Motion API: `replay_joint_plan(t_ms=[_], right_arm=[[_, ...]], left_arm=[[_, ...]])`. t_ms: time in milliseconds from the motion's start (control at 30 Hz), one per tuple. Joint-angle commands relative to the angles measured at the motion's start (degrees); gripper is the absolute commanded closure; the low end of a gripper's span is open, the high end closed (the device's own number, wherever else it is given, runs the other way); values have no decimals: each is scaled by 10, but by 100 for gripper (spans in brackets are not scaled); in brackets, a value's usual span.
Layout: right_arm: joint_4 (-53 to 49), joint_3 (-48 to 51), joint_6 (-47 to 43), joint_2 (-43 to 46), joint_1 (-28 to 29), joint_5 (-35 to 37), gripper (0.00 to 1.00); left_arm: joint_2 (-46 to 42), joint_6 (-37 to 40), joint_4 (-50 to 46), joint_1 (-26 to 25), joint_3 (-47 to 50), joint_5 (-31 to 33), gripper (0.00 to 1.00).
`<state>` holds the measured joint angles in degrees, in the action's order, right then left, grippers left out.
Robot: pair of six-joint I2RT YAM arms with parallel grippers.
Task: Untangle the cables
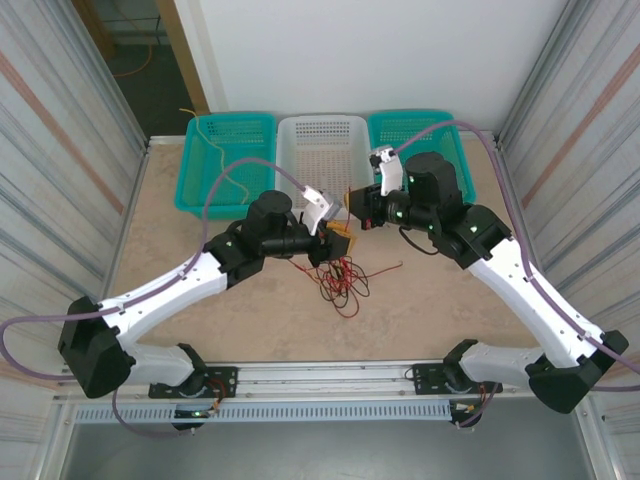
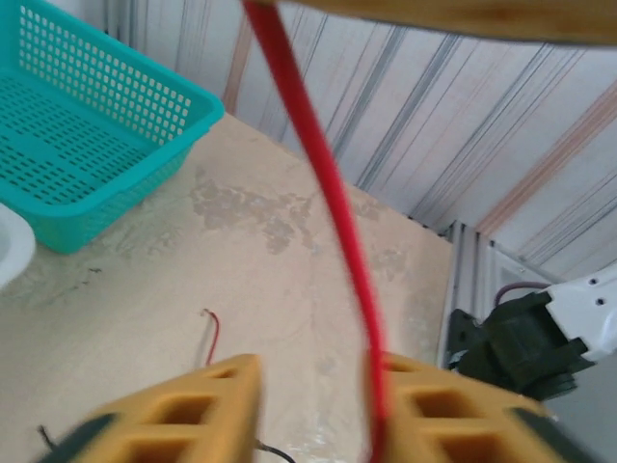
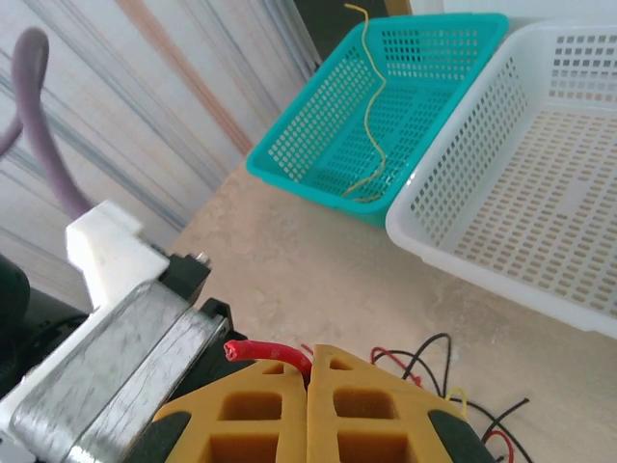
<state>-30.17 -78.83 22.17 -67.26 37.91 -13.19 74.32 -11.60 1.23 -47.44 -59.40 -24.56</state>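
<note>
A tangle of thin red, black and yellow cables point(image 1: 343, 278) lies on the table in the middle. My right gripper point(image 3: 310, 362) is shut on a red cable point(image 3: 258, 351) whose cut end pokes out to the left of the fingers. In the top view the right gripper point(image 1: 358, 207) hangs just above and right of my left gripper point(image 1: 330, 240). From the left wrist, that red cable point(image 2: 328, 174) runs taut from above down between the left gripper point(image 2: 320, 410) fingers and rests against the right finger point(image 2: 453, 415). The left jaws stand apart with a clear gap.
Three baskets line the back edge: a teal one point(image 1: 228, 160) holding a yellow cable point(image 3: 371, 106), a white one point(image 1: 322, 150) and another teal one point(image 1: 420, 135). Corrugated walls close both sides. Loose cable ends point(image 3: 434, 357) lie below the right gripper.
</note>
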Motion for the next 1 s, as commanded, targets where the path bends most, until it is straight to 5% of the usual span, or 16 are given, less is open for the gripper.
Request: replay_joint_plan(t_ms=[0, 100, 167, 333, 633, 967], right_arm=[[31, -13, 26, 6, -11, -25, 100], [34, -2, 38, 12, -23, -25, 98], [35, 10, 49, 18, -33, -19, 85], [20, 60, 70, 39, -52, 8, 34], [91, 204, 150, 50, -34, -42, 31], [163, 205, 158, -47, 29, -30, 32]], left_arm=[[-7, -5, 53, -2, 6, 39, 88], [-11, -14, 66, -2, 6, 72, 100], [-12, -18, 64, 0, 4, 96, 100], [-13, -35, 59, 6, -9, 150, 100], [-23, -95, 68, 28, -34, 141, 100], [-41, -140, 89, 39, -33, 135, 100]])
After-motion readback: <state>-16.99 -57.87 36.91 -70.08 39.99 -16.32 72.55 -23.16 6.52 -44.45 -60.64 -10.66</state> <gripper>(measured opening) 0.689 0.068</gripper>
